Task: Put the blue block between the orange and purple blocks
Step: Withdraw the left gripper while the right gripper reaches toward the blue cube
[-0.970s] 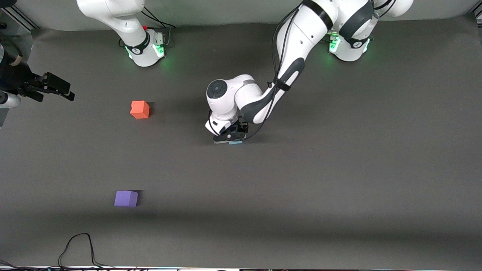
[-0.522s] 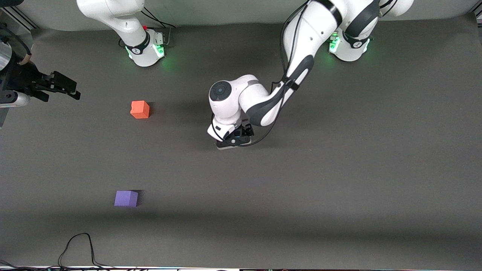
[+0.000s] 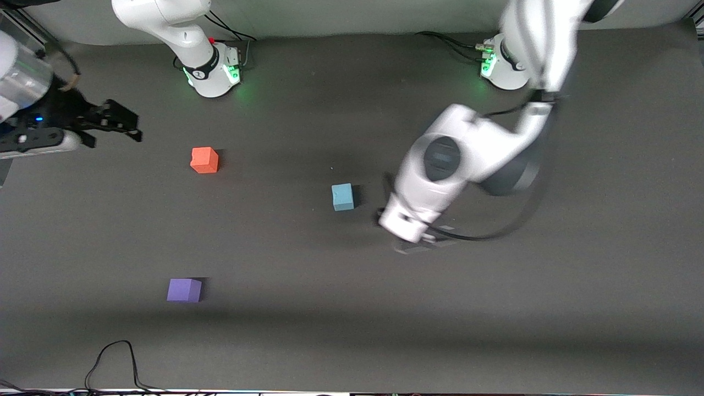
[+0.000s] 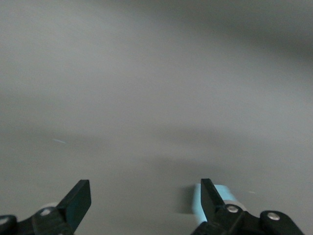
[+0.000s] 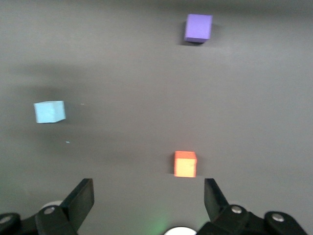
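Observation:
The pale blue block [image 3: 342,197] sits free on the dark mat mid-table. It also shows in the right wrist view [image 5: 49,111], and partly past one finger in the left wrist view [image 4: 226,192]. The orange block [image 3: 204,160] [image 5: 185,164] and the purple block [image 3: 184,290] [image 5: 198,27] lie toward the right arm's end, the purple one nearer the front camera. My left gripper [image 3: 426,240] [image 4: 145,198] is open and empty, beside the blue block toward the left arm's end. My right gripper [image 3: 113,132] [image 5: 146,196] is open and empty at the right arm's end.
A black cable [image 3: 115,360] loops along the table edge nearest the front camera. The two arm bases [image 3: 212,69] [image 3: 506,66] stand along the edge farthest from the camera. Dark mat lies between the orange and purple blocks.
My left gripper has opened, let go of the blue block and swung away toward the left arm's end. The block now stands uncovered. My right gripper has shifted slightly toward the table's middle.

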Available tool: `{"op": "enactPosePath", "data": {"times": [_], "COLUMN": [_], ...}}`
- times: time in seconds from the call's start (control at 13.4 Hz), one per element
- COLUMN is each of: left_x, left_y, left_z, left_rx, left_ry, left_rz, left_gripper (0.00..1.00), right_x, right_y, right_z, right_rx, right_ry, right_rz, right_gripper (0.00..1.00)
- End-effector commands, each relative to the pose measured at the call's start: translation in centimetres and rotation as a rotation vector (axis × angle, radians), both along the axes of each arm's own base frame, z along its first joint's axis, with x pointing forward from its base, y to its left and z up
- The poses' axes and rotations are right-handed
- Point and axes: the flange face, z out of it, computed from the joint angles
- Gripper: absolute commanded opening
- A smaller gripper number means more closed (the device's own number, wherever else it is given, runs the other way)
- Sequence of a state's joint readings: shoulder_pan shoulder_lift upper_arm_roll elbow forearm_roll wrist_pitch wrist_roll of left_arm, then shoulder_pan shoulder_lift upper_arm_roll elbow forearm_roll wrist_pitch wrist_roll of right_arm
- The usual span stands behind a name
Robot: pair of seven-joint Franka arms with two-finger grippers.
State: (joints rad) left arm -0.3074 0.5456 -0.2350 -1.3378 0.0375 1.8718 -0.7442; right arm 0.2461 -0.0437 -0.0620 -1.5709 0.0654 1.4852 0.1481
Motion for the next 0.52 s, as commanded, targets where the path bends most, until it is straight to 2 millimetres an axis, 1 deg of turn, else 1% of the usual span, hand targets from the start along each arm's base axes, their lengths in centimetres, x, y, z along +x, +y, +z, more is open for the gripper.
{"op": "enactPosePath", "data": {"times": [0.0, 0.15, 0.3, 0.37, 0.45], "left_x": [-1.7, -2.5, -2.8, -2.9, -3.2], "left_y": [11.6, 19.4, 25.3, 28.3, 30.0], "left_z": [1.4, 2.4, 3.7, 4.8, 5.6], "left_rx": [0.018, 0.038, 0.034, 0.032, 0.028], "left_ry": [0.04, 0.063, 0.091, 0.087, 0.084], "left_rz": [-0.059, -0.103, -0.167, -0.194, -0.229], "left_gripper": [1.0, 1.0, 1.0, 1.0, 1.0], "right_x": [-0.3, 0.0, -0.7, -1.0, -1.0], "right_y": [8.4, 15.8, 22.8, 26.1, 28.7], "right_z": [0.9, 0.9, -0.6, -1.3, -1.8], "right_rx": [0.048, 0.045, 0.031, 0.027, 0.03], "right_ry": [-0.009, -0.017, -0.002, -0.003, -0.01], "right_rz": [-0.098, -0.146, -0.173, -0.211, -0.237], "right_gripper": [1.0, 1.0, 1.0, 1.0, 1.0]}}
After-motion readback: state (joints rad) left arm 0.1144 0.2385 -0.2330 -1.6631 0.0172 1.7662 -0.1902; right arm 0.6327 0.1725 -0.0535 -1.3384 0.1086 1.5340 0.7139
